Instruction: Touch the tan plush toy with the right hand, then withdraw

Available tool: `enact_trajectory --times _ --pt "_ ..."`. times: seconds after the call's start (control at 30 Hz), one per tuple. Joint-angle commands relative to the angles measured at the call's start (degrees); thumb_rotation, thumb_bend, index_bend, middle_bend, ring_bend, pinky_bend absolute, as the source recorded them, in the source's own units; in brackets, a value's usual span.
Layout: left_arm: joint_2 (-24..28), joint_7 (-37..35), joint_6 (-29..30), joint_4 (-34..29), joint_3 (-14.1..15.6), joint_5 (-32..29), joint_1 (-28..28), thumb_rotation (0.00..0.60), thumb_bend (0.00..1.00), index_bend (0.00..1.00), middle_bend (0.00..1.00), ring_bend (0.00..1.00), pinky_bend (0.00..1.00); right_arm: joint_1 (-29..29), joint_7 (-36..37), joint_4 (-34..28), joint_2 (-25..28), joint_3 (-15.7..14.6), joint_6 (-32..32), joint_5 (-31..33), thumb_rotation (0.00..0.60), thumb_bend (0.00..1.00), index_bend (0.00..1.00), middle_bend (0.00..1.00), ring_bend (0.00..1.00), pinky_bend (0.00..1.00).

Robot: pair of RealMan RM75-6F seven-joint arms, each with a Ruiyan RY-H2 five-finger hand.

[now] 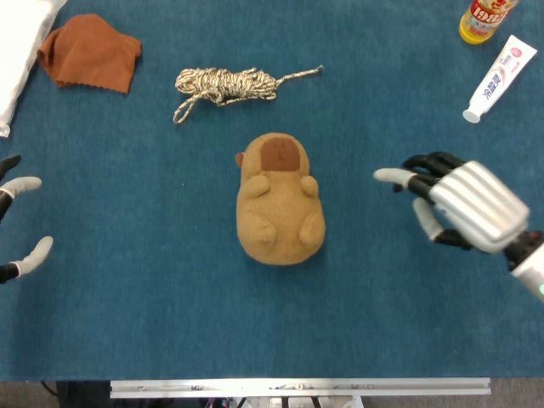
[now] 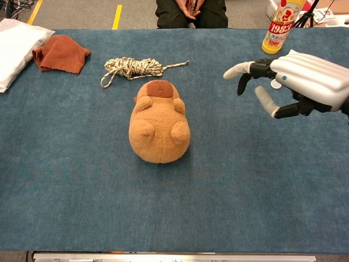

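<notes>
The tan plush toy (image 1: 280,201) (image 2: 159,124) lies on its back in the middle of the blue table, its brown face patch toward the far side. My right hand (image 1: 459,202) (image 2: 294,82) hovers to the toy's right with its fingers spread and nothing in it, fingertips (image 1: 384,176) pointing at the toy, a clear gap between them. My left hand (image 1: 17,229) shows only as a few parted fingertips at the left edge of the head view, holding nothing.
A coiled rope (image 1: 228,85) lies just beyond the toy. A rust cloth (image 1: 89,53) and a white cloth (image 2: 16,46) sit at the far left. A yellow bottle (image 2: 281,24) and a toothpaste tube (image 1: 500,78) stand at the far right, behind my right hand.
</notes>
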Motion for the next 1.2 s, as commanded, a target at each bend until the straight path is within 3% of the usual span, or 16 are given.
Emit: enact_trajectory --times 0.03,0.17,0.3,0.4,0.73,1.2 --pt "0.0 -0.1 0.2 0.0 0.0 0.0 0.1 0.600 0.21 0.27 0.13 0.04 0.07 2.8 -4.4 -1.5 -2.5 1.3 -3.4 3.4 0.600 0.77 0.22 0.40 0.22 0.25" --pt "0.1 -0.3 0.4 0.1 0.0 -0.1 0.3 0.600 0.21 0.27 0.13 0.04 0.07 5.2 -7.9 -2.2 -4.7 2.0 -6.3 6.4 0.600 0.75 0.22 0.40 0.22 0.26" --pt "0.2 -0.5 0.4 0.3 0.0 -0.1 0.4 0.600 0.21 0.27 0.13 0.04 0.07 7.4 -11.6 -3.2 -5.7 2.6 -9.1 11.4 0.600 0.57 0.22 0.36 0.21 0.23" --pt "0.2 -0.7 0.5 0.4 0.0 0.0 0.5 0.600 0.21 0.27 0.13 0.04 0.07 8.5 -15.5 -4.1 -6.5 2.9 -9.0 14.3 0.600 0.45 0.33 0.27 0.13 0.14" --pt "0.1 -0.9 0.4 0.9 -0.1 -0.1 0.6 0.600 0.21 0.27 0.13 0.04 0.07 11.0 -23.7 -4.0 -10.9 3.1 -6.4 20.2 0.600 0.44 0.35 0.23 0.05 0.05" --pt "0.0 -1.6 0.2 2.0 -0.1 -0.8 1.0 0.600 0.21 0.27 0.13 0.04 0.07 16.3 -29.8 -1.2 -16.7 1.9 -7.3 28.4 0.600 0.44 0.35 0.22 0.05 0.05"
